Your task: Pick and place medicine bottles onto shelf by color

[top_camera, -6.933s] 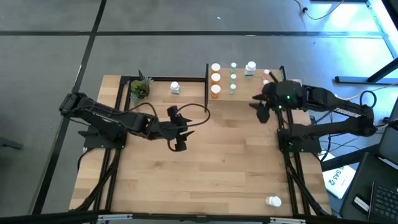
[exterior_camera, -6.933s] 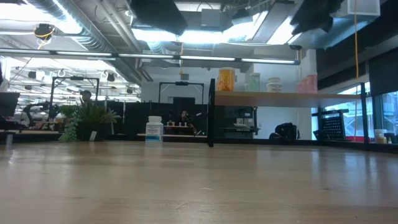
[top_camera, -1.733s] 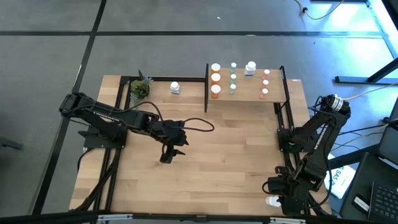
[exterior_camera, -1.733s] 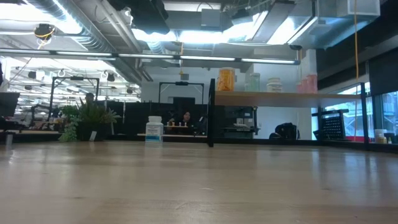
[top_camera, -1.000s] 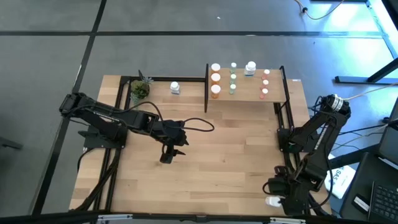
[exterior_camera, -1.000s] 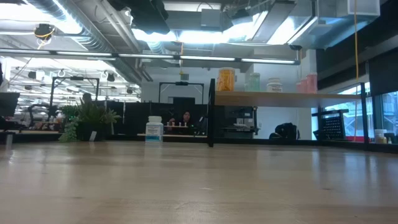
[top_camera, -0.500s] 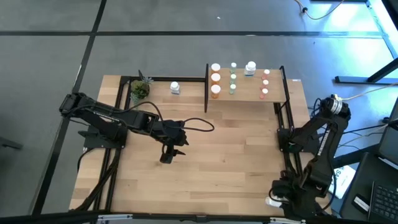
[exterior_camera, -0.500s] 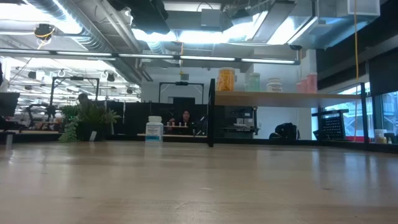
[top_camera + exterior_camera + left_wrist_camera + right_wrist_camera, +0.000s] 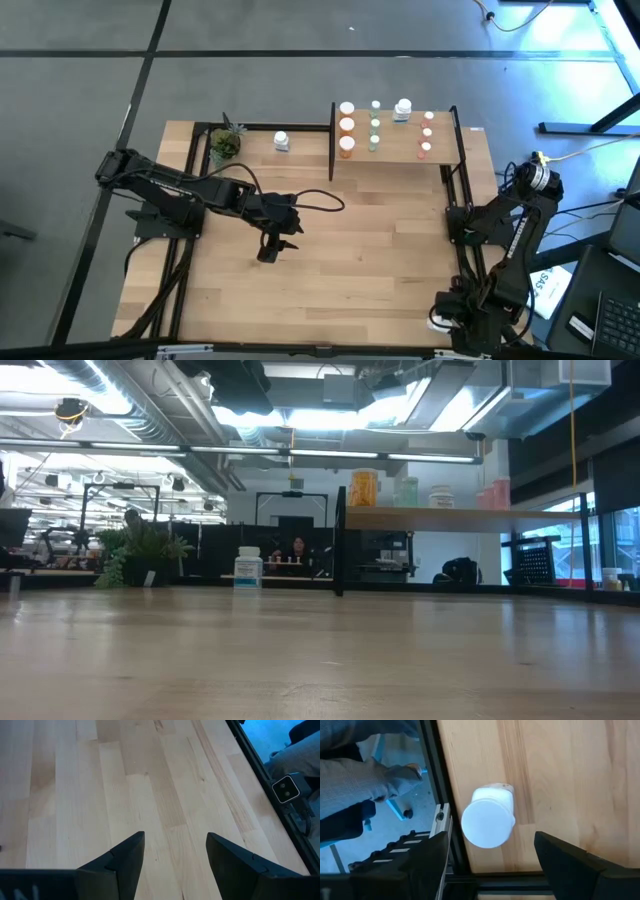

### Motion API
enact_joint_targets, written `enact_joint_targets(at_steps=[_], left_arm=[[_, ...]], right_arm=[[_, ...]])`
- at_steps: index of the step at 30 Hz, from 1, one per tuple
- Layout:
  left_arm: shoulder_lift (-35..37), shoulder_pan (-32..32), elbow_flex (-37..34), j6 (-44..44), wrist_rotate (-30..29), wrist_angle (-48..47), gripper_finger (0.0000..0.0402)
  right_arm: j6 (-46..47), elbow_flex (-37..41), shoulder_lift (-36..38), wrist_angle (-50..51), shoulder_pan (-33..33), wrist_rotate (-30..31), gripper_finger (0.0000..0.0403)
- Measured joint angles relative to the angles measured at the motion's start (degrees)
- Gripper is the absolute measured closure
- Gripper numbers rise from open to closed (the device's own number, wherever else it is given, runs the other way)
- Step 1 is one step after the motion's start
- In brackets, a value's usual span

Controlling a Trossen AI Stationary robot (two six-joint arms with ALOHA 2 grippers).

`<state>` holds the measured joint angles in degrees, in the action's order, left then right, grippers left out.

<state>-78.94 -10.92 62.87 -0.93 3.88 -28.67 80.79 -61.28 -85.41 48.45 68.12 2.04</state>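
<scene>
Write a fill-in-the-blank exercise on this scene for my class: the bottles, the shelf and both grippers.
The right gripper hangs over a bottle whose cap is ____.
The left gripper holds ____.
On the shelf, the orange bottles stand nearest its ____ end.
The small potted plant stands ____ the shelf.

Missing words: white; nothing; left; off

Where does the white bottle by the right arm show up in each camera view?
High view: white bottle at the table's near right corner, partly hidden beside the right end effector.
Low view: not in it.
Left wrist view: not in it.
Right wrist view: bottle centred, cap toward the camera.
Shared landmark: black table frame beside the bottle.
</scene>
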Motion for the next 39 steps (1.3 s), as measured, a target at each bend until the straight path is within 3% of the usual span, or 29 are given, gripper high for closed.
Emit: enact_joint_targets(at_steps=[7, 17, 39], left_arm=[[0.0, 0.0, 0.0, 0.0, 0.0, 0.0, 0.0195], [0.0, 0.0, 0.0, 0.0, 0.0, 0.0, 0.0195], [0.0, 0.0, 0.0, 0.0, 0.0, 0.0, 0.0195]], right_arm=[[0.2, 0.0, 0.0, 0.5, 0.0, -0.2, 0.0098], [3.0, 0.0, 0.0, 0.4, 0.0, -0.2, 0.0042], [2.8, 0.0, -8.7, -0.9, 0.0, -0.6, 0.0040]])
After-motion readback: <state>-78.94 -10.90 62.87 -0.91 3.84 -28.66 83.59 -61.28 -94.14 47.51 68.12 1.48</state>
